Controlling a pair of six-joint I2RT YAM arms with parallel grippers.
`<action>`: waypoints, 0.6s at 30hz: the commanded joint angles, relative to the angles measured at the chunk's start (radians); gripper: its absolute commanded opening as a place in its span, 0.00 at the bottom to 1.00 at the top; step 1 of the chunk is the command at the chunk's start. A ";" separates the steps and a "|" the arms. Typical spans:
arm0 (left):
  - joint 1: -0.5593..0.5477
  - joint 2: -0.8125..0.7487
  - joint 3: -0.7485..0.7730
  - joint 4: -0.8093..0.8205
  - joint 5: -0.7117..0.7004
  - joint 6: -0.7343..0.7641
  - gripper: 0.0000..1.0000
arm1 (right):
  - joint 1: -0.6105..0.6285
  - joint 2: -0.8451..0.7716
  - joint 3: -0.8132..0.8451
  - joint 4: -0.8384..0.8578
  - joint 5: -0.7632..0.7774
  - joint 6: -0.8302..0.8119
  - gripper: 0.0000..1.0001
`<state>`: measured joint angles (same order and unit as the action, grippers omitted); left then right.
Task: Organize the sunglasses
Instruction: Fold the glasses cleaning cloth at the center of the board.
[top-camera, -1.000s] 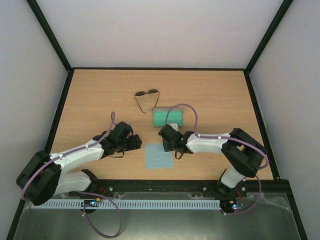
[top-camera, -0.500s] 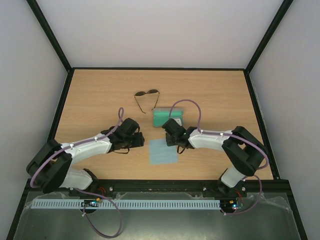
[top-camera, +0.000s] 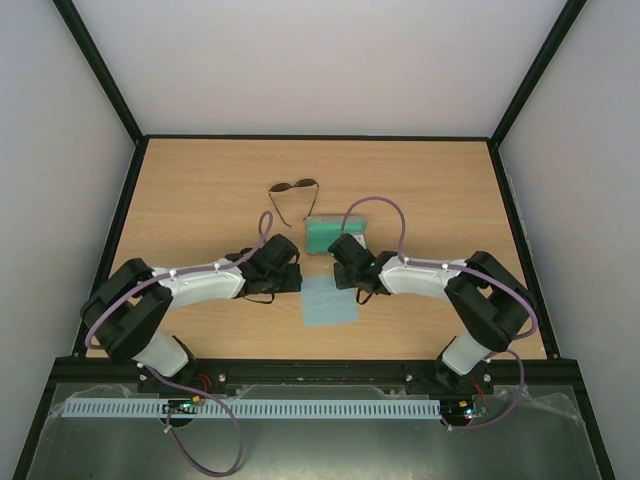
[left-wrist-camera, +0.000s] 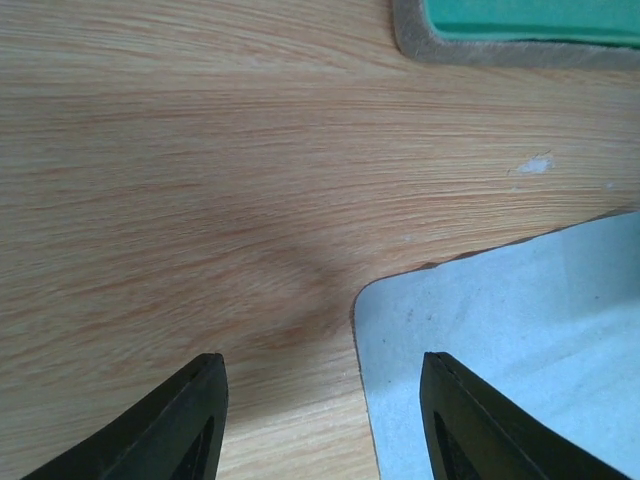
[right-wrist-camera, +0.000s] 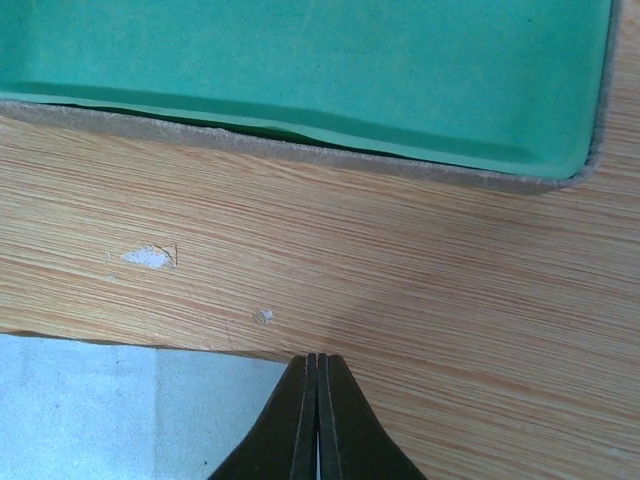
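At the far middle of the worktop (top-camera: 200, 190), the sunglasses (top-camera: 293, 188) lie untouched with their temple arms spread toward the near side. They sit just beyond and slightly left of the open, green-lined case (top-camera: 320, 235), well apart from both arms. The light blue cloth (top-camera: 328, 302) lies flat on the near side of the case.

The left pincer (left-wrist-camera: 325, 420) is released, with its fingers apart and nothing between them. It is low over the cloth's left far corner and bare wood. The right pincer (right-wrist-camera: 318, 410) is clenched tight, its tips at the cloth's far edge, just short of the case's near rim. The cloth can be seen gripped between them.

The cloth looks most at risk. If the left pincer closes where it hangs, it would likely pinch or rumple that corner. The right tips could drag the cloth's far edge or knock the case's rim. The sunglasses will be a harder pick: the wire frame is thin, and a grip on a lens could slip or smear it.

No brand, label or readable writing shows anywhere.
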<state>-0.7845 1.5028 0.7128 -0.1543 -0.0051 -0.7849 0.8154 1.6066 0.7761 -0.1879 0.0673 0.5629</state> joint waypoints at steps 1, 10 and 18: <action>-0.021 0.054 0.036 0.018 -0.027 0.012 0.54 | -0.007 -0.020 -0.024 0.017 0.005 -0.008 0.01; -0.054 0.124 0.059 0.024 -0.054 0.006 0.47 | -0.008 -0.029 -0.042 0.029 -0.005 0.001 0.01; -0.073 0.147 0.057 0.027 -0.056 0.001 0.27 | -0.007 -0.037 -0.047 0.035 -0.010 0.003 0.01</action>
<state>-0.8436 1.6218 0.7677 -0.1066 -0.0532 -0.7845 0.8108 1.5990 0.7425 -0.1650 0.0505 0.5636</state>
